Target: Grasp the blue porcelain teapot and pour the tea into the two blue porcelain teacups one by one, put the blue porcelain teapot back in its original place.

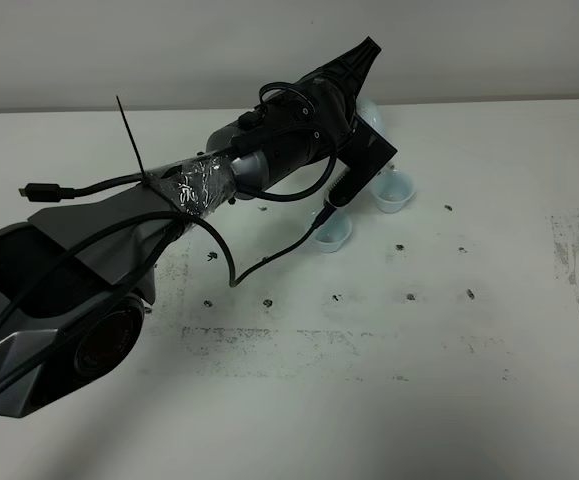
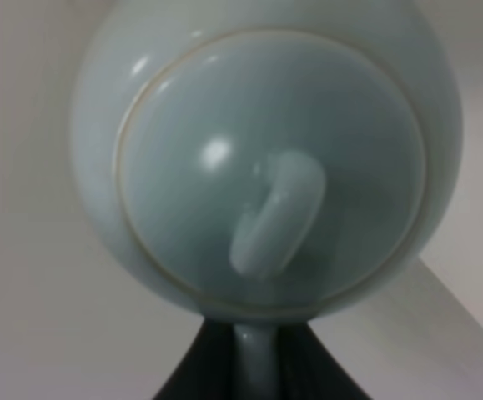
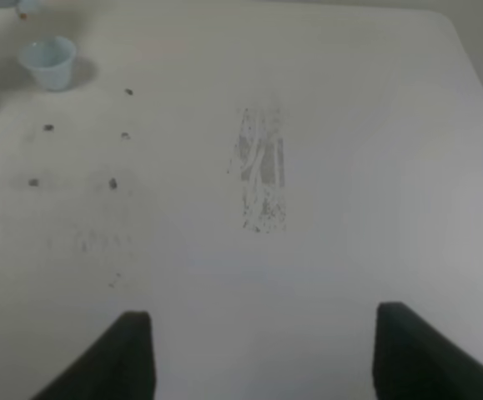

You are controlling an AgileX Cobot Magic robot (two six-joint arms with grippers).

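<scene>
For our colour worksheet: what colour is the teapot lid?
The teapot lid is pale glossy blue; clearest in left wrist view.

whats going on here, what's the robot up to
The left hand grips the blue porcelain teapot by its handle, holding it close to the two teacups at the far side of the table. No stream of tea shows. The right hand hangs open, holding nothing.

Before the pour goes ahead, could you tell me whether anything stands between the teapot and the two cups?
Nothing visible does. The left gripper holds the teapot by its handle, close by both cups; only table shows around them, though the arm hides part of the gap.
</scene>
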